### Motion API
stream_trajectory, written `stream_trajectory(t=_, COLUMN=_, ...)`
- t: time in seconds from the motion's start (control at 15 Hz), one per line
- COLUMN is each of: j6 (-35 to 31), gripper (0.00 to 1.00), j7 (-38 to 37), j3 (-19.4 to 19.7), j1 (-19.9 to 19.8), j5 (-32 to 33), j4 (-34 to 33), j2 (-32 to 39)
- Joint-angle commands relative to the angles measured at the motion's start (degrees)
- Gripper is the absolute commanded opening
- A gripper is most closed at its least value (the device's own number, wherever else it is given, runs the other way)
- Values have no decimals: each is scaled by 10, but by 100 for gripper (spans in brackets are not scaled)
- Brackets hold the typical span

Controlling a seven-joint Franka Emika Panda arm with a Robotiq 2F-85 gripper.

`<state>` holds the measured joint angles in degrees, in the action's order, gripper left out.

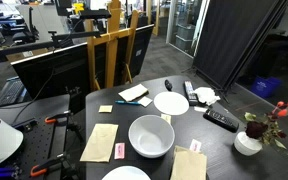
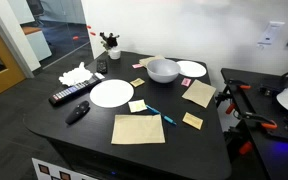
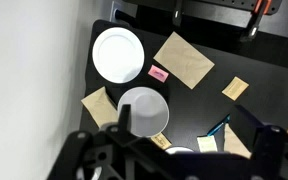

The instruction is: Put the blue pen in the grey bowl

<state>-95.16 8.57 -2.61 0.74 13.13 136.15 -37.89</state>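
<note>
The blue pen [image 2: 154, 113] lies flat on the black table between two sticky notes; it shows in the wrist view [image 3: 219, 125] and as a thin teal line in an exterior view [image 1: 124, 101]. The grey bowl [image 2: 163, 70] stands upright and empty near the table's middle, also seen in an exterior view [image 1: 151, 135] and the wrist view [image 3: 143, 110]. My gripper [image 3: 196, 122] is open and empty, high above the table, with the bowl under its left finger and the pen near its right finger. It does not show in the second exterior view.
Two flat white plates [image 2: 111, 93] [image 2: 192, 69] flank the bowl. Brown paper sheets [image 2: 138, 128] [image 2: 199, 94] and sticky notes [image 2: 137, 105] lie around the pen. A black remote [image 2: 69, 96], crumpled tissue [image 2: 76, 73] and a flower vase [image 2: 110, 48] sit at the table's far side.
</note>
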Motion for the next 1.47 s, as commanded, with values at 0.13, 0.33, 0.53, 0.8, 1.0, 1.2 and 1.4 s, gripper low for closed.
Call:
stream_trajectory(t=0.13, j6=3, gripper=100, j7=-5, j3=7, j1=10, j5=4, j4=-2, j2=1)
stream_trajectory(t=0.33, j6=3, gripper=100, j7=-5, j3=7, j1=10, j5=4, j4=-2, j2=1)
stream_trajectory(t=0.53, j6=-2, gripper=100, j7=-5, j3=9, j1=11, j5=0, j4=0, j2=1)
stream_trajectory(t=0.8, j6=-34, gripper=100, j7=-34, j3=3, j1=16, j5=-15, j4=13, j2=3)
stream_trajectory(t=1.0, j6=-66, gripper=100, j7=-60, j3=0, j1=22, j5=-35, j4=24, j2=9)
stream_trajectory(t=1.2, j6=-110, gripper=100, j7=-89, j3=-8, j1=25, j5=-55, j4=36, j2=27)
stream_trajectory(t=1.4, j6=-168, gripper=100, j7=-130, j3=-20, j1=26, j5=-79, j4=47, j2=49)
